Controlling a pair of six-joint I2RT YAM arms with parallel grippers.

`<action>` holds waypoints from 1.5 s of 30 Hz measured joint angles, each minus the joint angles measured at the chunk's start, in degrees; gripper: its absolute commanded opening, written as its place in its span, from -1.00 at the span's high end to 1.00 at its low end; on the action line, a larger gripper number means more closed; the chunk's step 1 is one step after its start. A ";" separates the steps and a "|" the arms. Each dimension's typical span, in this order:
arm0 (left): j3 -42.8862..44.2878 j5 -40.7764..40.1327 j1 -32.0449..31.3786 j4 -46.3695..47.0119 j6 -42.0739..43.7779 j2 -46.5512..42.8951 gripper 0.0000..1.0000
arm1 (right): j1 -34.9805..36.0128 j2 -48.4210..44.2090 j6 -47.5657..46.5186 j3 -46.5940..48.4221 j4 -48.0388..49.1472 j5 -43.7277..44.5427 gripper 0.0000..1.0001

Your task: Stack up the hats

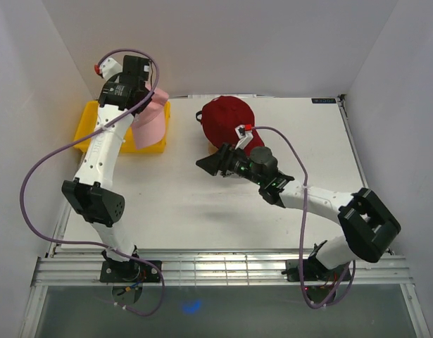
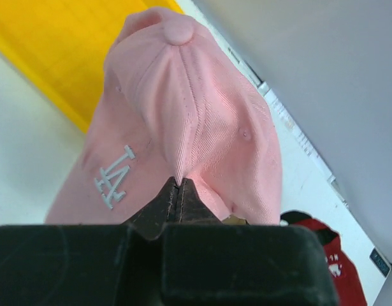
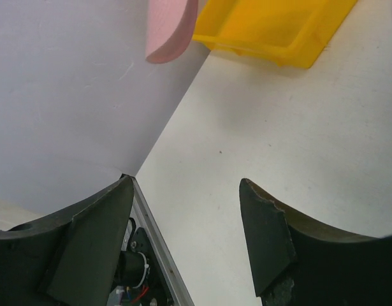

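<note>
- Over the far left corner of the table [image 1: 202, 211], seen from above, the left gripper [image 1: 150, 96] holds the pink cap [image 1: 151, 120], which dangles above the yellow tray [image 1: 89, 123]. The red cap [image 1: 227, 116] sits near the far edge, about midway along it. The right gripper [image 1: 217, 163] hovers just on its near side, fingers spread and empty. A dark sliver shows at the red cap's left rim, and I cannot tell whether that is another cap underneath.
- From the left wrist, the jaws are pressed together on a fold of the pink crown, with the white logo off to one side. The cloth puckers at the pinch. I'd judge the cap light and soft, likely to sag and swing. The brim looks like the stiffer part, though a crown fold gives a sure hold. How much fabric sits inside the pinch is hidden.
- From the right wrist, the two fingers stand wide apart with only bare table between them. Only the tip of the pink brim and part of the tray show at the top. The red cap is almost wholly cut off at the right edge.
</note>
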 measured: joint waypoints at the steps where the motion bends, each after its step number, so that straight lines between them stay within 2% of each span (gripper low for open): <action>1: 0.66 -0.48 -1.14 -1.44 -0.63 0.13 1.00 | 1.38 1.88 0.22 0.96 1.05 1.20 -0.46; 6: 6.60 -2.36 -7.50 -7.54 -3.30 0.90 1.00 | 7.85 8.92 0.17 8.02 3.85 6.84 -0.50; 10: 8.02 -3.10 -10.60 -10.10 -4.59 0.83 1.00 | 10.75 12.22 0.02 12.76 5.75 10.01 -0.54; 18: 8.02 -3.52 -12.76 -13.84 -5.42 0.83 1.00 | 10.47 14.82 0.35 14.21 7.28 15.61 -0.59; 30: 9.40 -2.84 -14.29 -14.73 -4.13 0.22 1.00 | 12.66 20.09 1.53 22.21 6.38 18.45 -0.59; 35: 9.07 -2.60 -14.27 -14.69 -3.54 -1.49 1.00 | 13.38 20.57 1.57 23.50 6.01 19.41 -0.49; 42: 8.85 -0.94 -14.29 -14.67 -2.86 -5.01 1.00 | 13.38 20.59 1.51 25.16 2.43 21.57 -0.19; 45: 8.20 -0.46 -14.29 -14.38 -2.60 -6.40 1.00 | 13.31 20.50 1.33 25.70 1.68 22.69 -0.17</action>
